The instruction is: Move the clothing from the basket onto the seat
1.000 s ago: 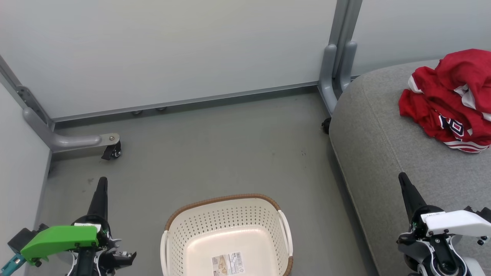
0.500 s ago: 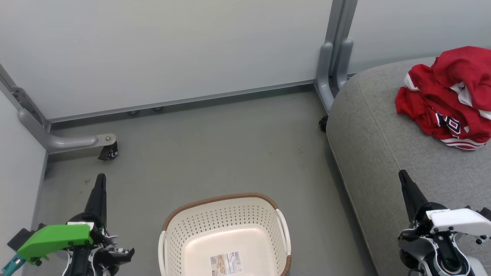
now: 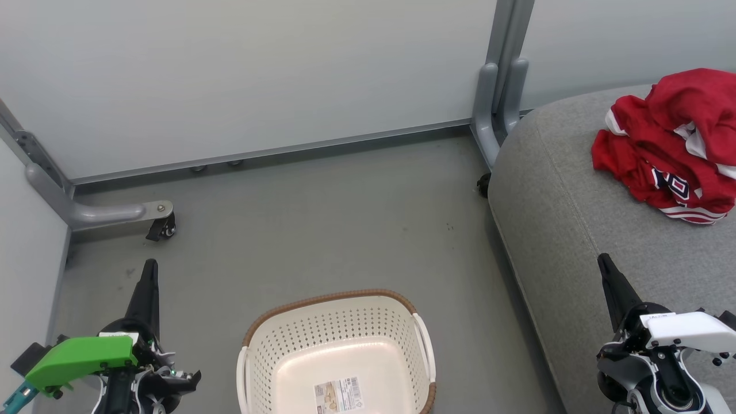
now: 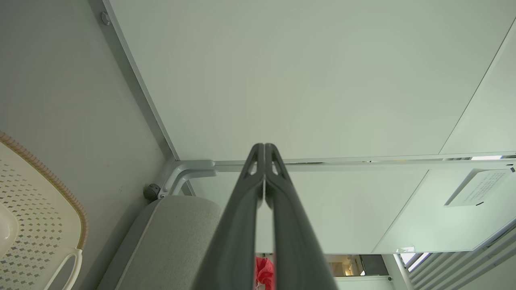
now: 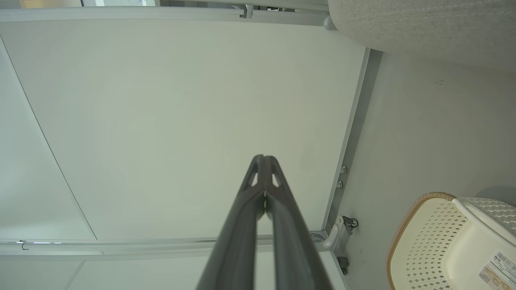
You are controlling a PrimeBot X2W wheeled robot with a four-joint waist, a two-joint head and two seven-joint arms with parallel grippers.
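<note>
Right gripper (image 5: 264,161): two long dark fingers (image 5: 242,241) up from bottom centre, pressed together along their length, tips meeting. Behind them, broad pale grey-green wall panel (image 5: 181,112), plain. Right of it, grey metal frame rail (image 5: 350,141) running top to bottom, ending near a small caster wheel (image 5: 350,222). Past the rail, matt grey floor (image 5: 435,133). Lower right corner: cream-white perforated plastic basket (image 5: 419,249) with brown woven-look rim, standing on the floor, paper barcode label (image 5: 498,270) on its inner base. Top right: edge of light-grey fabric seat cushion (image 5: 423,28), well apart from the basket.
</note>
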